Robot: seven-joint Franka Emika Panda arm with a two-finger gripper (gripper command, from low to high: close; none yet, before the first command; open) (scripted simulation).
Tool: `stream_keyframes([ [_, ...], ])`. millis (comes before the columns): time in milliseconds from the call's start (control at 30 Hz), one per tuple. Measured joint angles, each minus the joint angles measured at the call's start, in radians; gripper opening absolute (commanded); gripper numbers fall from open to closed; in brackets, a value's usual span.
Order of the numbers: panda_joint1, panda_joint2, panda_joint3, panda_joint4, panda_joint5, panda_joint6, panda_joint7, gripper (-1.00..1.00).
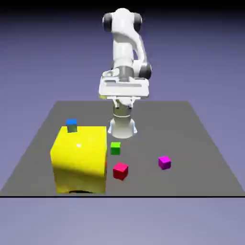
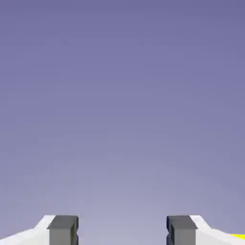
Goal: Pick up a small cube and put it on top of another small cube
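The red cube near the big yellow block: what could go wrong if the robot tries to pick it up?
1. The red cube sits close beside the big yellow block, so an open tool finger might strike the block.
2. The green cube lies just behind it and could be nudged.
3. The hand view shows only backdrop, so it cannot guide aiming now.

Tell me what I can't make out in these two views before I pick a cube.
- Gripper: the exterior view doesn't show its fingertips; the hand view cuts the fingers at the bottom edge.
- Cubes: the hand view shows only backdrop and a yellow sliver.
- Table behind the yellow block: hidden.
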Motion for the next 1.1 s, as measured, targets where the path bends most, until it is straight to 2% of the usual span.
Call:
stream_keyframes([
  [733,-0.099,0.704,0.571,-0.079,-0.954,-0.957,0.009,0.00],
  [1000,-0.127,0.898,0.427,-0.047,-1.226,-0.965,0.157,0.00],
  [1033,-0.132,0.928,0.402,-0.042,-1.269,-0.964,0.182,-1.00],
  [1100,-0.132,0.928,0.402,-0.042,-1.268,-0.964,0.181,-1.00],
])
